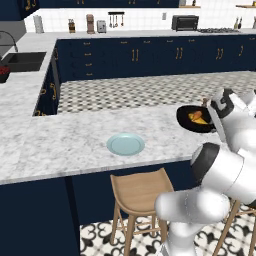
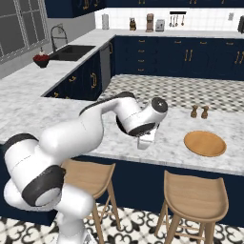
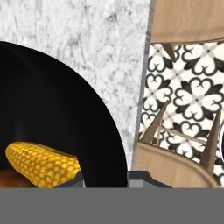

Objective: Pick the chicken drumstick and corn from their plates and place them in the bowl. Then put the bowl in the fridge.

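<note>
- Hand view: the bowl (image 3: pixel 65 113) is a deep, glossy black round, its curved rim sweeping across the left half of the picture.
- Inside it lies the corn (image 3: pixel 41 164), a short oblong cob with a bumpy bright-yellow kernel texture; a sliver of the orange-brown drumstick (image 3: pixel 13 180) shows just below and beside it, touching it.
- The gripper (image 3: pixel 105 181) has its dark tips narrowly set at the bowl's rim, one inside the wall and one outside, pinching the rim.
- Behind the bowl is the counter (image 3: pixel 96 39), white marble with grey veins, ending in a straight edge.
- Past that edge are a wooden stool (image 3: pixel 188 19) with a smooth curved seat and tapered legs, and the floor (image 3: pixel 188 96), tiled in a black-and-white floral pattern.
- Left base view: the bowl (image 1: pixel 186 122) is lifted off the counter at the right, near the arm's wrist, with the yellow cob (image 1: pixel 193 117) and brown drumstick (image 1: pixel 201 119) showing inside.
- The pale blue plate (image 1: pixel 125 144), flat and round, lies bare near the counter's front edge, well apart from the bowl.
- Right base view: the wood-coloured plate (image 2: pixel 205 143), a flat disc, lies on the marble at the right; two small brown shakers (image 2: pixel 199 112) stand beyond it.
- Navy cabinets (image 2: pixel 157 57) with gold handles line the far wall.
</note>
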